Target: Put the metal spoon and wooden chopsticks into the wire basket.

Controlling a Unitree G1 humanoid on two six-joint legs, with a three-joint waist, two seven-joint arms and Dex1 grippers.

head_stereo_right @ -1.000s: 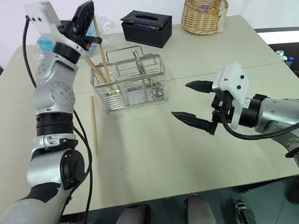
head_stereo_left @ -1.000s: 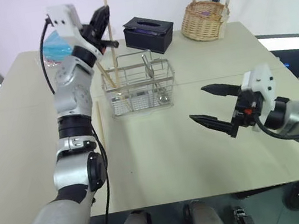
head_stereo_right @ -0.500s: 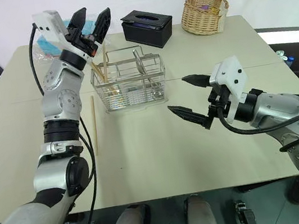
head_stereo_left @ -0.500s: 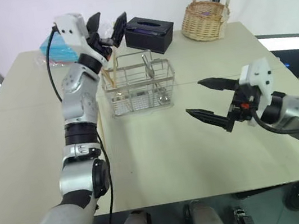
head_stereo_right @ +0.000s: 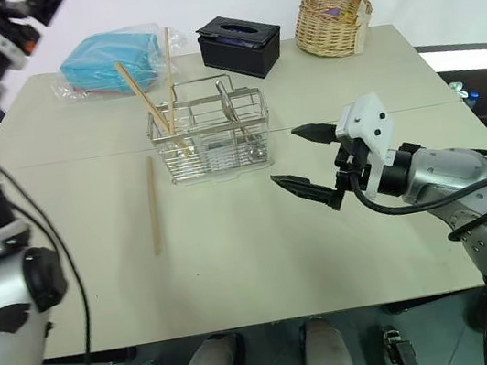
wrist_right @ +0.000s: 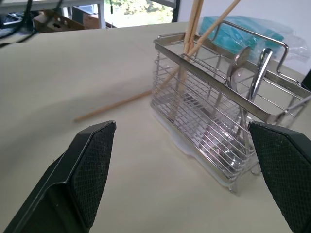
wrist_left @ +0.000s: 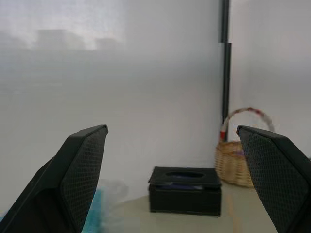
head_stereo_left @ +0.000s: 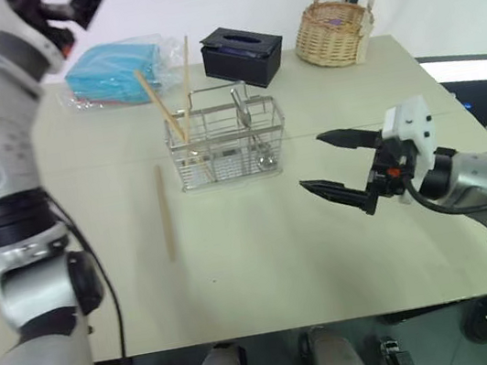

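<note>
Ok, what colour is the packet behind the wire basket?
Blue-teal, in clear plastic wrap; the right eye view shows it best.

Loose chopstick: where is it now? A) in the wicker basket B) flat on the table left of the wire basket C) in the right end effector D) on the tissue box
B: the chopstick lies flat on the table left of the wire basket, apart from it.

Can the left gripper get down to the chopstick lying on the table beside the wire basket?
Probably yes. The chopstick lies alone on bare table, apart from the wire basket; the open left gripper is high above.
</note>
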